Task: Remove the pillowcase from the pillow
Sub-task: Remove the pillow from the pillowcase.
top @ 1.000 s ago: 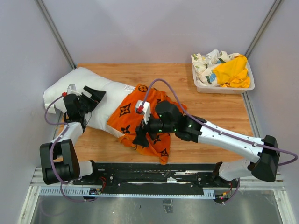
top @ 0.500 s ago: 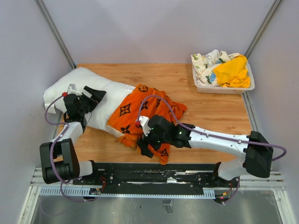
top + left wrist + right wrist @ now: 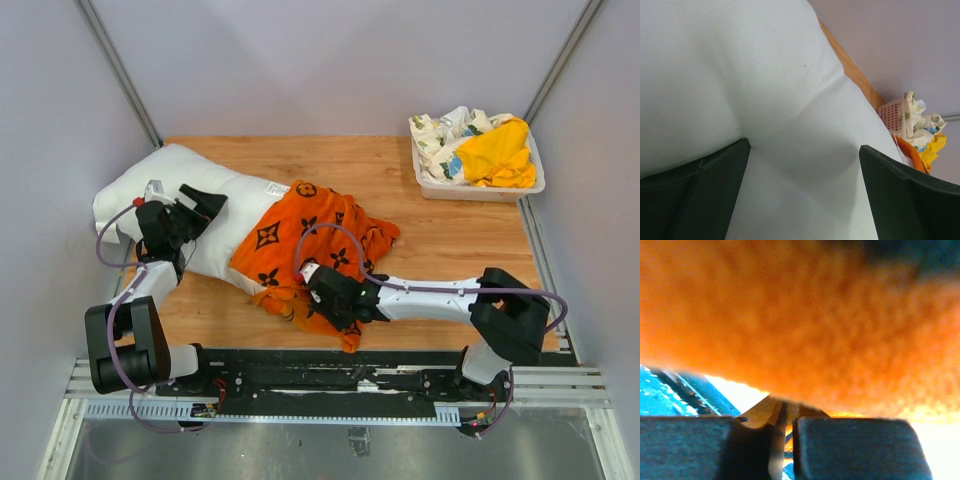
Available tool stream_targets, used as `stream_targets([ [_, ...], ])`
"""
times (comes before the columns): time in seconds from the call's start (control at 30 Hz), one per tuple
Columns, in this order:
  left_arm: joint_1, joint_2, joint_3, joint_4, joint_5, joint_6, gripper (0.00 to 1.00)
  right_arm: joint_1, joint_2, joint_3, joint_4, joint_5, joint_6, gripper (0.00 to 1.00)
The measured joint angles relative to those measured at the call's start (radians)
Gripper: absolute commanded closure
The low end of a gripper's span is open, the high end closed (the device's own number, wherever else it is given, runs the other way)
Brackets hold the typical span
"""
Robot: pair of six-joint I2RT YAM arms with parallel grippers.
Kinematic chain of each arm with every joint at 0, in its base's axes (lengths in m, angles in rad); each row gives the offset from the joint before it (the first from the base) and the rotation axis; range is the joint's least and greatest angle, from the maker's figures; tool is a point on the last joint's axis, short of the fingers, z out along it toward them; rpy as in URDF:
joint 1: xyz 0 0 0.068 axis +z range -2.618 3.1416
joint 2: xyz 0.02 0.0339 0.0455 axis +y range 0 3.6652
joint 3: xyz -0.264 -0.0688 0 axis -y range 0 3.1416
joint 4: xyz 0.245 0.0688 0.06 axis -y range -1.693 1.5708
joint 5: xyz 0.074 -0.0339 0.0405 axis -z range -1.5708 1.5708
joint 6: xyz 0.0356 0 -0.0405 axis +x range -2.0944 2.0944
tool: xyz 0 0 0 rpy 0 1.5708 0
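**A:** Where is the orange monogram-printed fabric pillowcase (image 3: 290,235)?

**B:** Bunched mid wooden table (image 3: 450,235), reaching the near edge. It covers the right end of the plump white rectangular pillow (image 3: 150,180), which lies at the left edge.

**A:** Fingers?

**B:** The left gripper (image 3: 805,150) is spread wide against the pillow. The right gripper (image 3: 789,426) is nearly pressed together, pinching an orange fold.

**A:** Room?

**B:** Bare wood to the right, up to the white plastic basket (image 3: 480,192) in the far right corner.

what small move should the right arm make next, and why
Probably pull the right gripper rightward, away from the plump white pillow. Its jaws look pinched on the orange printed fabric pillowcase, while the open left gripper presses on the pillow's bare end.
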Motion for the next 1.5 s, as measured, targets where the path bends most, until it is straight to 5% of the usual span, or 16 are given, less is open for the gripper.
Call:
stream_targets([
  [0.17,0.002,0.000,0.000,0.000,0.002,0.000,0.01,0.000,-0.028,-0.063,0.012,0.027,0.032,0.99],
  [0.3,0.026,0.028,0.000,0.014,0.043,-0.010,0.01,-0.037,-0.246,-0.190,-0.033,0.108,0.079,0.99],
  [0.43,0.050,0.054,0.000,0.032,0.084,-0.032,0.01,-0.381,-0.719,-0.311,-0.063,0.082,0.143,0.99],
  [0.57,0.051,0.047,-0.001,0.039,0.076,-0.045,0.00,-0.618,-0.986,-0.251,-0.167,0.082,0.150,0.99],
  [0.8,0.050,0.015,-0.001,0.007,0.002,-0.051,0.00,-0.849,-0.892,-0.010,-0.378,0.065,0.109,0.99],
  [1.1,0.051,-0.003,-0.001,-0.039,-0.094,-0.049,0.00,-1.328,-0.829,0.104,-0.485,-0.095,0.168,0.99],
  [1.33,0.051,-0.046,-0.006,-0.069,-0.150,-0.050,0.00,-1.408,-0.727,0.167,-0.436,-0.229,0.256,0.99],
  [1.37,0.051,-0.056,-0.011,-0.074,-0.160,-0.050,0.01,-1.409,-0.726,0.175,-0.430,-0.240,0.262,0.97],
  [1.4,0.051,-0.066,-0.015,-0.077,-0.168,-0.049,0.01,-1.409,-0.726,0.182,-0.424,-0.248,0.267,0.85],
  [1.5,0.050,-0.107,-0.037,-0.076,-0.177,-0.044,0.01,-1.407,-0.734,0.181,-0.391,-0.281,0.279,0.37],
])
